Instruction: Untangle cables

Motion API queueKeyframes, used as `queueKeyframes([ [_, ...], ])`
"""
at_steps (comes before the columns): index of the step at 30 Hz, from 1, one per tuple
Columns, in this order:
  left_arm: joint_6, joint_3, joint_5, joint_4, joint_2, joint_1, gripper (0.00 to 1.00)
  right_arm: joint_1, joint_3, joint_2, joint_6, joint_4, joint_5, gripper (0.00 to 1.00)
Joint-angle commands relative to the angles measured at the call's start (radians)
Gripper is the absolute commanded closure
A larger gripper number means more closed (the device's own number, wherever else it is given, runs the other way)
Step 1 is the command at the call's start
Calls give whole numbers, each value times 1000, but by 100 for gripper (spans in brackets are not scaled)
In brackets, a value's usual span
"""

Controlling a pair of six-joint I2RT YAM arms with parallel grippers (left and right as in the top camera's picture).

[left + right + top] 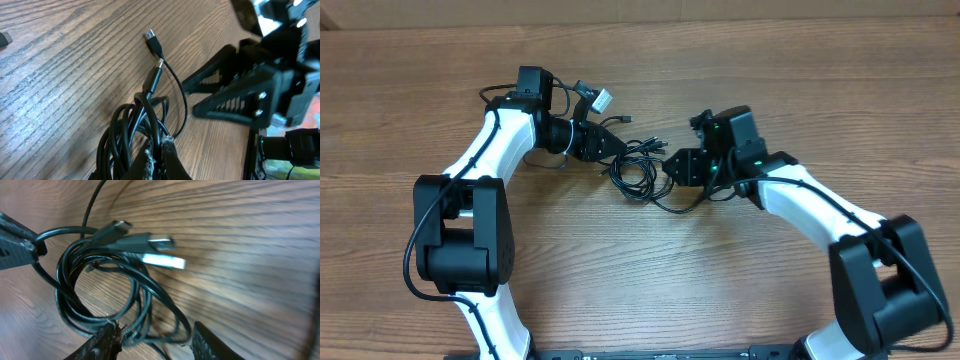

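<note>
The cables (636, 174) lie as a black tangle of loops on the wooden table between my two grippers. My left gripper (622, 146) is at the tangle's upper left. In the left wrist view it (160, 152) is shut on a black strand of the bunch (131, 131), and a silver-tipped USB plug (152, 40) lies beyond. My right gripper (669, 165) is at the tangle's right edge. In the right wrist view it (157, 339) is open with loops (100, 287) passing between its fingers, and two silver-tipped plugs (162, 260) lie just ahead.
A small black plug (603, 100) on a dark cord lies behind the left gripper. The right gripper (235, 97) shows open in the left wrist view. The left gripper's tip (15, 242) shows at the left edge of the right wrist view.
</note>
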Motion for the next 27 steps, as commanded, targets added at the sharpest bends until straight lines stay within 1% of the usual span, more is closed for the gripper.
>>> queueKeyframes([
  [1, 21, 15, 44, -2, -32, -10, 96, 30, -6, 33, -27, 49, -5, 55],
  [5, 21, 15, 44, -2, -32, -10, 96, 45, -6, 48, -32, 89, -3, 55],
  [11, 21, 15, 44, -2, -32, -10, 96, 50, -6, 49, -57, 107, 79, 57],
  [15, 21, 15, 44, -2, -32, -10, 96, 50, -6, 49, -63, 121, 79, 56],
  [18, 21, 15, 44, -1, -32, -10, 96, 50, -6, 50, -108, 133, 79, 56],
  [27, 21, 15, 44, 0, -32, -10, 96, 59, -13, 58, -109, 139, 87, 57],
])
